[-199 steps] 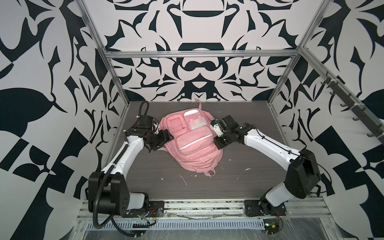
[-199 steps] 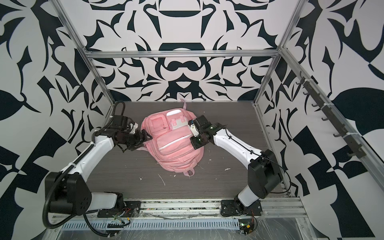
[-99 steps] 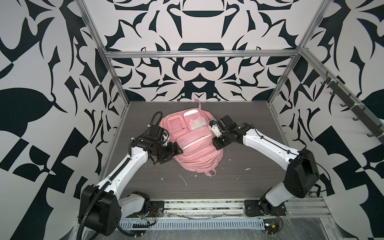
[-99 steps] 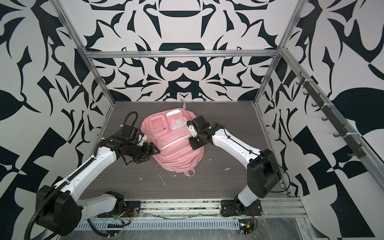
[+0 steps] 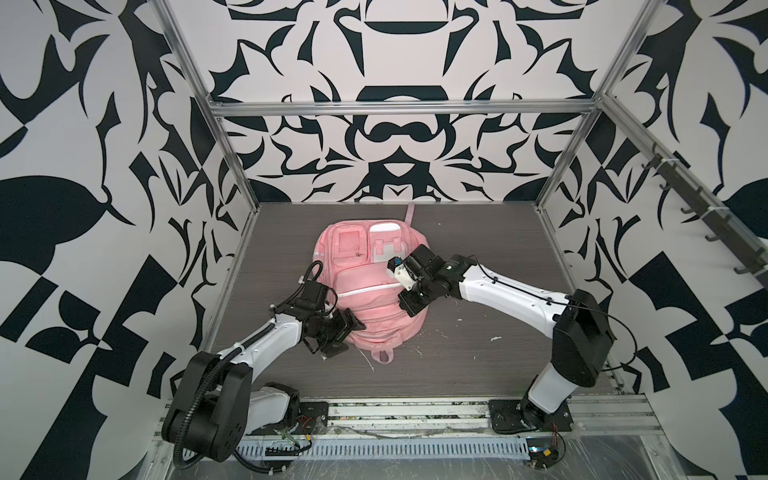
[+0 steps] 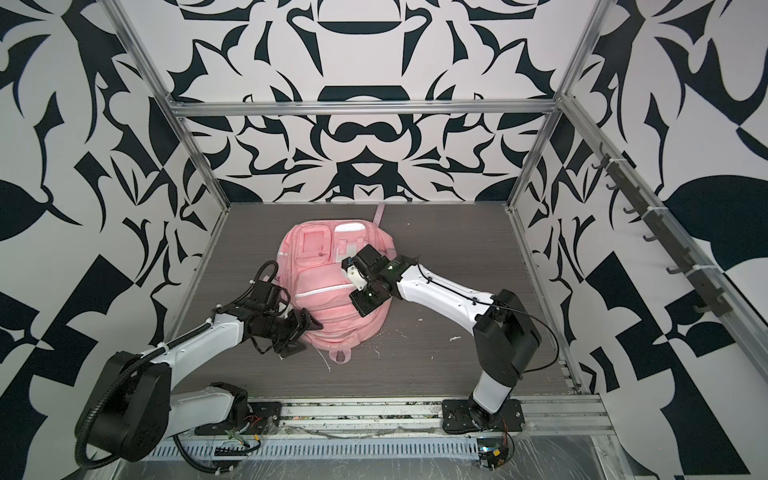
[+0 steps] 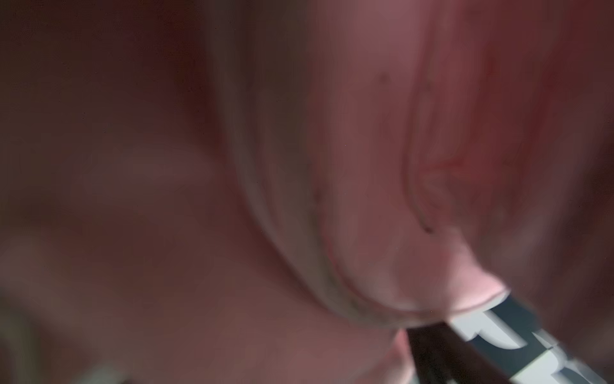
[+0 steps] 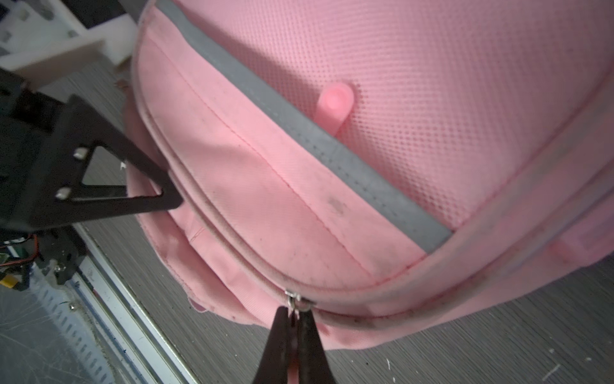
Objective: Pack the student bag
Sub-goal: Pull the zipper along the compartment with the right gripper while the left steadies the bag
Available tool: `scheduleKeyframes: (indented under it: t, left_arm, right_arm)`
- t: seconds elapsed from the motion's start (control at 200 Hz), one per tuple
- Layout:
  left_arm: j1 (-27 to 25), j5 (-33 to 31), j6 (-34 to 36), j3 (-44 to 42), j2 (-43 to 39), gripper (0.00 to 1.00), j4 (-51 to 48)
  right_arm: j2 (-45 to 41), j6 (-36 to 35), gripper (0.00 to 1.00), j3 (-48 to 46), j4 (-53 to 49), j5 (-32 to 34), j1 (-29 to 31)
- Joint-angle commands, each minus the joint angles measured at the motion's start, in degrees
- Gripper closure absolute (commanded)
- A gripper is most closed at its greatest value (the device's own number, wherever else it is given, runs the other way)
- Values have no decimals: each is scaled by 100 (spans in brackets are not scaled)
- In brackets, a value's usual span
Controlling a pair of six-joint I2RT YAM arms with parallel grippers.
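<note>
Two arms are reaching in over the dark wood-grain table from its near edge. The pink backpack is lying flat at the table's middle with its front pockets facing up. In both top views its top loop is pointing toward 6 o'clock and a strap is trailing toward 12 o'clock.

The right tool is sitting at the backpack's 3 o'clock edge. Its jaws are pressing fully together on the zipper pull, whose metal ring is showing just beyond the fingertips in the right wrist view. A grey reflective strip is running across the pocket above that zip line.

The left tool is sitting at the backpack's 7 o'clock edge, near the top loop. Its jaws are standing apart, one finger lying against the pink fabric and the other sitting lower, by the table. The left wrist view is showing mostly blurred pink cloth close to the lens — I cannot tell whether any fabric is being pinched. In the right wrist view one black finger of the left tool is touching the backpack's side seam.
</note>
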Motion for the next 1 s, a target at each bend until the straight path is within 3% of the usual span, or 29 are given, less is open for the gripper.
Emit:
scheduleKeyframes:
  t: [0.0, 0.24, 0.47, 0.705, 0.995]
  left_arm:
    - [77, -214, -372, -31, 86, 44, 833]
    - [434, -426, -359, -193, 26, 100, 855]
    - [1054, -377, 370, 8, -88, 100, 239]
    - [1088, -424, 1025, 425, 256, 100, -305]
    - [1086, -401, 1347, 535, 287, 100, -540]
  right_arm:
    - [-84, 87, 100, 202, 364, -529, 134]
    - [-154, -106, 100, 145, 304, -353, 129]
    - [-216, -568, 100, 210, -311, 346, -316]
    - [-118, -922, 100, 490, -572, 576, -1024]
    - [397, -1080, 100, 1003, -631, 684, -1360]
